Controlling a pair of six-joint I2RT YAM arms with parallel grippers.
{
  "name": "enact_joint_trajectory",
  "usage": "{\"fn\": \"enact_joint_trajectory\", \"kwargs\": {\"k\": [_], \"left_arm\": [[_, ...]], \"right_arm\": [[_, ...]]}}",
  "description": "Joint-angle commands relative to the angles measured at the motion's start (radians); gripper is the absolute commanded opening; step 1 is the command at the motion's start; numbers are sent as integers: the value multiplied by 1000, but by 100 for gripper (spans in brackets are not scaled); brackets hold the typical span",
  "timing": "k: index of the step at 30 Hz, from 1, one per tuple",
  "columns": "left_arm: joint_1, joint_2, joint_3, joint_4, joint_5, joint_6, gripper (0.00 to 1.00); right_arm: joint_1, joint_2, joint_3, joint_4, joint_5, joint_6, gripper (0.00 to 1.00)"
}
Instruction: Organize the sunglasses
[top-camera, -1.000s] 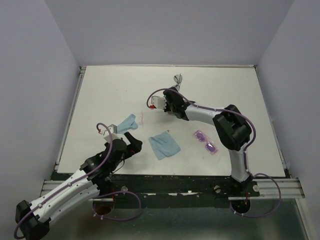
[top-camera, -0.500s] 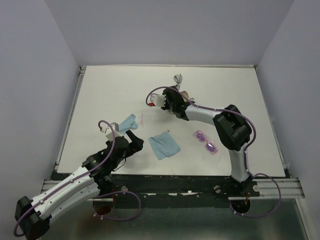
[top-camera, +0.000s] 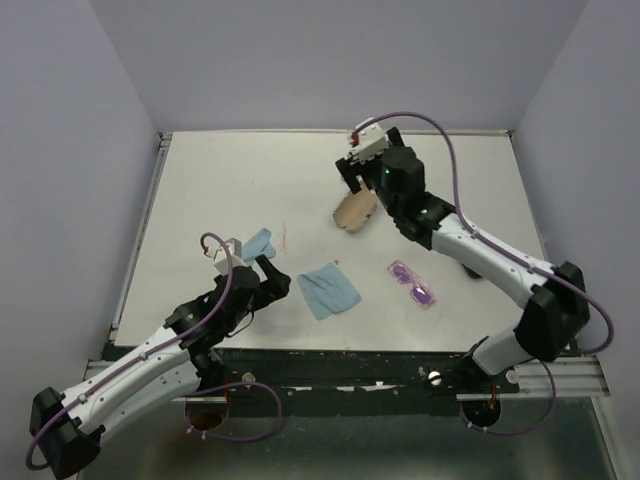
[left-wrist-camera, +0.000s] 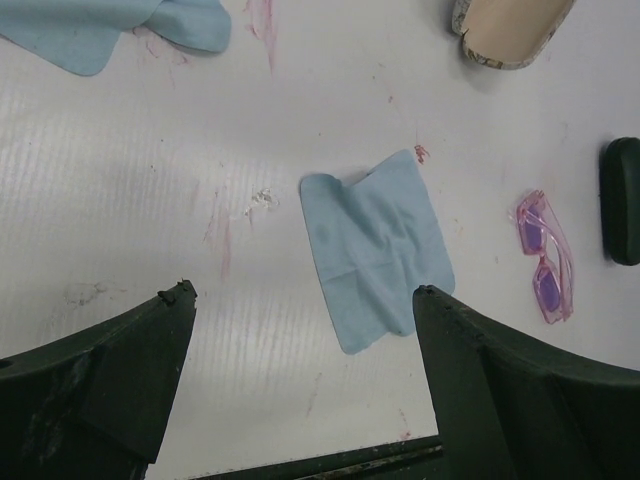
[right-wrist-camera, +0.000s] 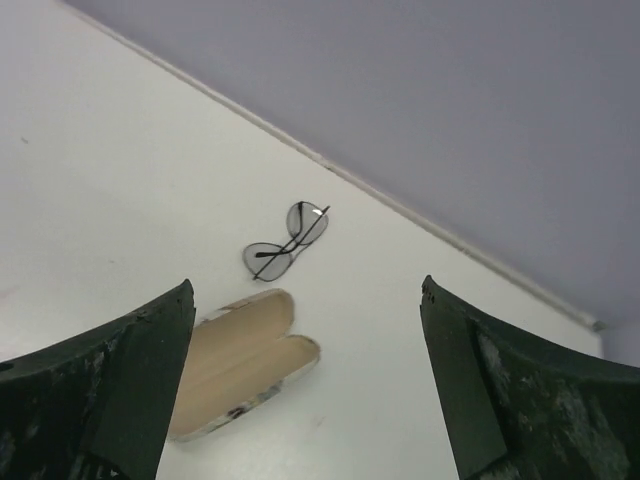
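Observation:
The pink sunglasses (top-camera: 413, 283) lie on the white table, right of centre, also in the left wrist view (left-wrist-camera: 546, 257). The dark thin-framed sunglasses (right-wrist-camera: 288, 240) lie folded near the back wall; the right arm hides them from above. An open case with tan lining (top-camera: 353, 210) lies just in front of them (right-wrist-camera: 240, 360). My right gripper (top-camera: 358, 180) hovers open above the case and the dark pair, nothing between its fingers (right-wrist-camera: 306, 285). My left gripper (top-camera: 265, 278) is open low over the table's near left, empty (left-wrist-camera: 305, 292).
A blue cloth (top-camera: 328, 290) lies flat just ahead of the left gripper (left-wrist-camera: 375, 245). A second, crumpled blue cloth (top-camera: 255, 243) lies further left. A black oblong case end (left-wrist-camera: 622, 200) shows right of the pink pair. Walls close in the table on three sides.
My right gripper has opened wide and risen toward the back right, uncovering the open tan-lined case on the table. The left arm has edged slightly forward.

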Motion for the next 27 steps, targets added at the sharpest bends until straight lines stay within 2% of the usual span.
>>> {"fn": "enact_joint_trajectory", "kwargs": {"k": [1, 3, 9, 12, 17, 21, 25, 27], "left_arm": [[-4, 67, 38, 10, 107, 56, 99], [-4, 112, 44, 24, 154, 76, 99], [-7, 305, 67, 98, 324, 122, 99], [-7, 383, 95, 106, 349, 134, 99], [-7, 443, 129, 98, 282, 146, 99], [2, 492, 164, 87, 222, 157, 99], [16, 555, 188, 83, 233, 159, 99], [16, 584, 198, 98, 248, 162, 99]], "right_arm": [[-3, -189, -163, -91, -3, 580, 100], [-4, -278, -255, -146, -24, 772, 100], [-3, -455, -465, -272, -116, 1132, 100], [-4, -470, -516, -330, -219, 1175, 100], [19, -404, -585, -322, -455, 1166, 100], [74, -329, -599, -323, -486, 1152, 100], [111, -271, -600, -318, -495, 1143, 100], [128, -252, -617, -259, -510, 1146, 100]]}}
